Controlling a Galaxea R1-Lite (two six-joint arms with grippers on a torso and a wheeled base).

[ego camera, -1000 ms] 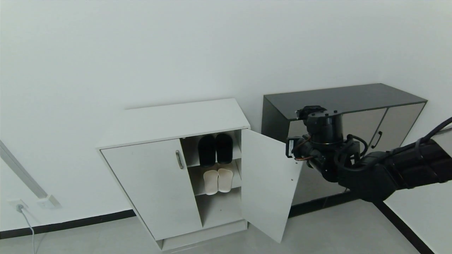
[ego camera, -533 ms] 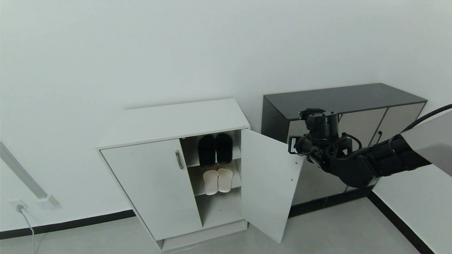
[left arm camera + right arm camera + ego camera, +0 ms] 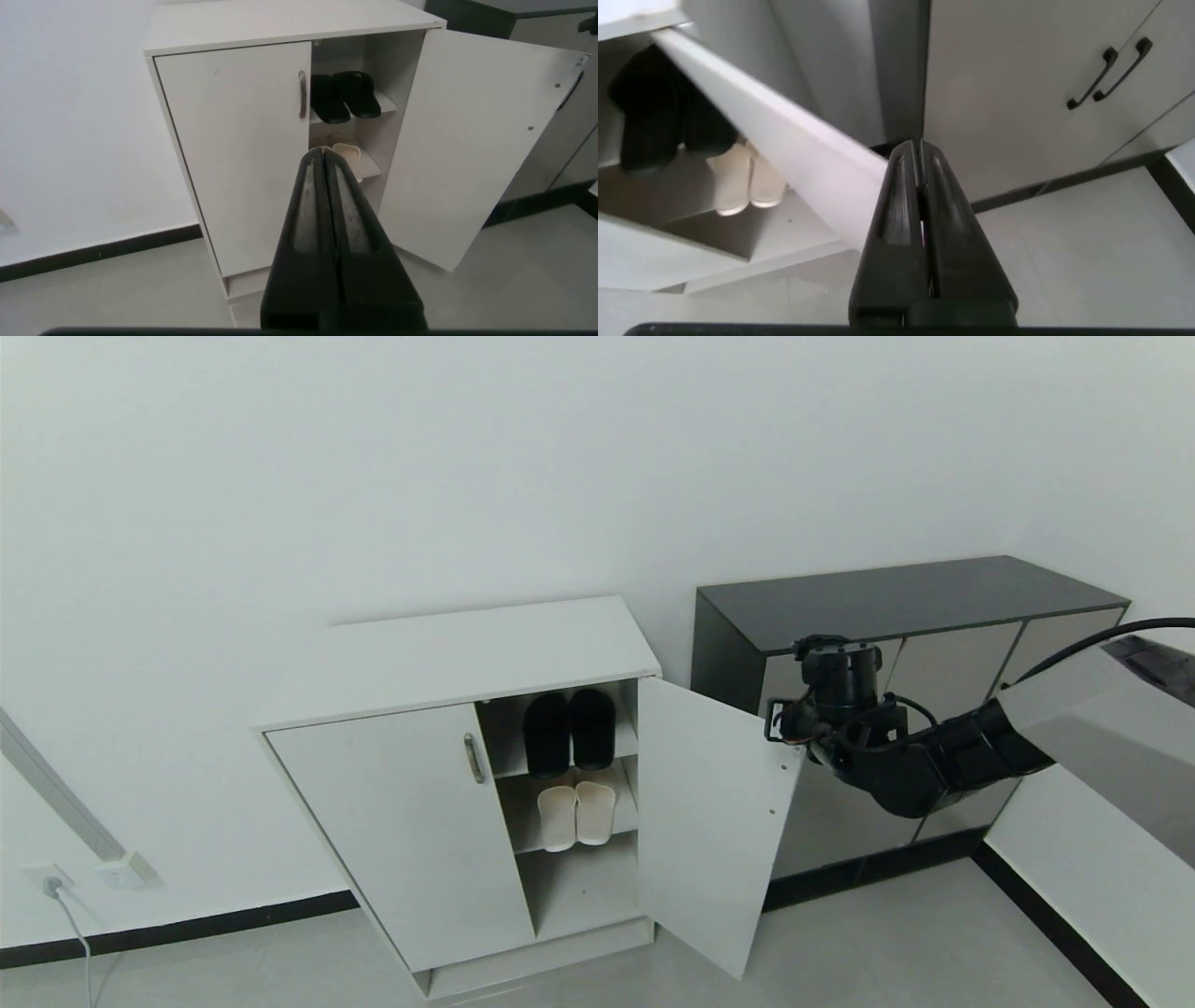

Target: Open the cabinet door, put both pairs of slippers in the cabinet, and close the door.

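The white cabinet (image 3: 467, 653) stands against the wall with its right door (image 3: 709, 821) swung open. A black pair of slippers (image 3: 569, 733) rests on the top shelf and a cream pair of slippers (image 3: 577, 814) on the shelf below. My right gripper (image 3: 777, 726) is at the free edge of the open door, on its outer side. In the right wrist view this right gripper (image 3: 915, 149) is shut, its tips close to the door (image 3: 785, 131). My left gripper (image 3: 324, 159) is shut with nothing in it, held in front of the cabinet below the left door's handle (image 3: 302, 93).
A dark cabinet (image 3: 915, 593) with plain light-grey doors and black handles (image 3: 1106, 75) stands right of the white one, just behind my right arm. A wall outlet with a cable (image 3: 51, 879) is at the lower left. Bare floor (image 3: 887, 952) lies before both cabinets.
My right arm has stretched farther out, its wrist drawing back from the camera toward the door's free edge. The door and both pairs of slippers have stayed put.
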